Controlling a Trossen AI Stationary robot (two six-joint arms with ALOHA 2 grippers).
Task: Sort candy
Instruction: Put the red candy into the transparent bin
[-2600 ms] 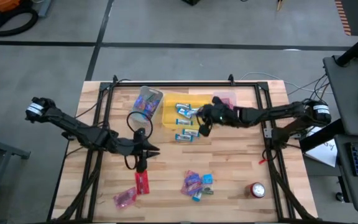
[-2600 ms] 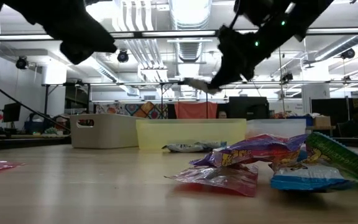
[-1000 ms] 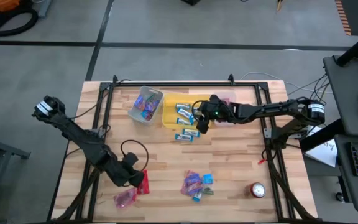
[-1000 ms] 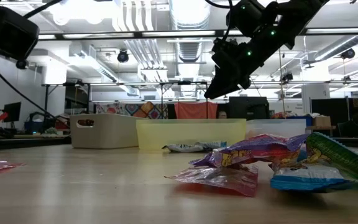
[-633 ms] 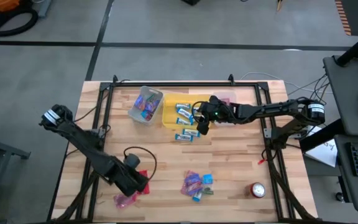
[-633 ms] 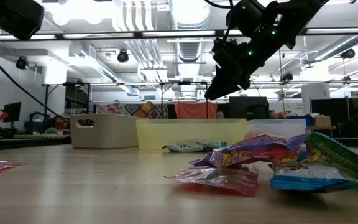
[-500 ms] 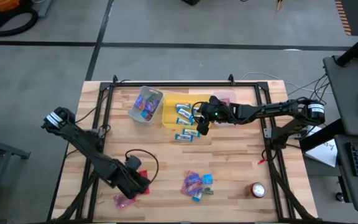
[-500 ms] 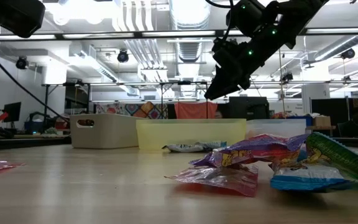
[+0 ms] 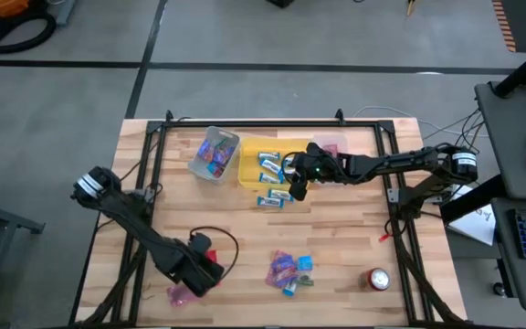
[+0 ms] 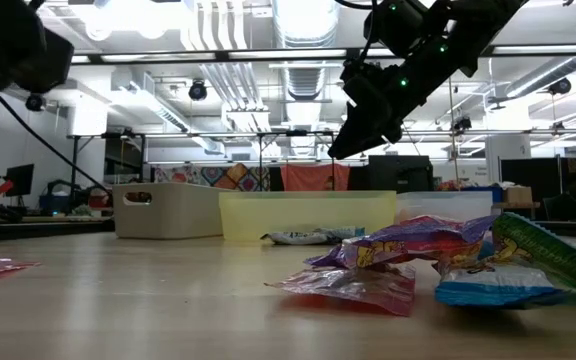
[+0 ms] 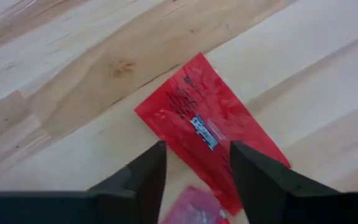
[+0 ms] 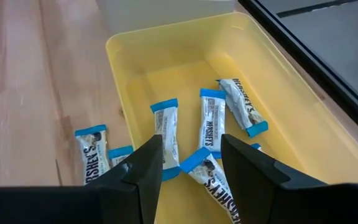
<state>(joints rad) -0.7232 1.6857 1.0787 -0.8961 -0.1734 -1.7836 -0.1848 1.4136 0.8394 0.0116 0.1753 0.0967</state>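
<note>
High view: the yellow bin (image 9: 265,165) serves as landmark. The right tool (image 9: 293,183) hangs over its near edge, empty, while blue-and-white candy (image 9: 275,200) lies spilled just outside that edge. Far nearer the bench's front edge (image 9: 245,315), the left tool (image 9: 210,271) hovers over a red candy (image 9: 212,263).

Low view: the right arm hangs above the yellow bin; a mixed candy pile (image 10: 438,262) sits close to the lens.

Left wrist view: the fingers (image 11: 143,174) stand parted and empty, straddling the red wrapper (image 11: 210,127).

Right wrist view: jaws released above the bin's candy (image 12: 211,124).

I'd worry the flat, slick wrapper slides away when the left fingers close, or they pinch the pink piece (image 11: 194,210) beside it too.
</note>
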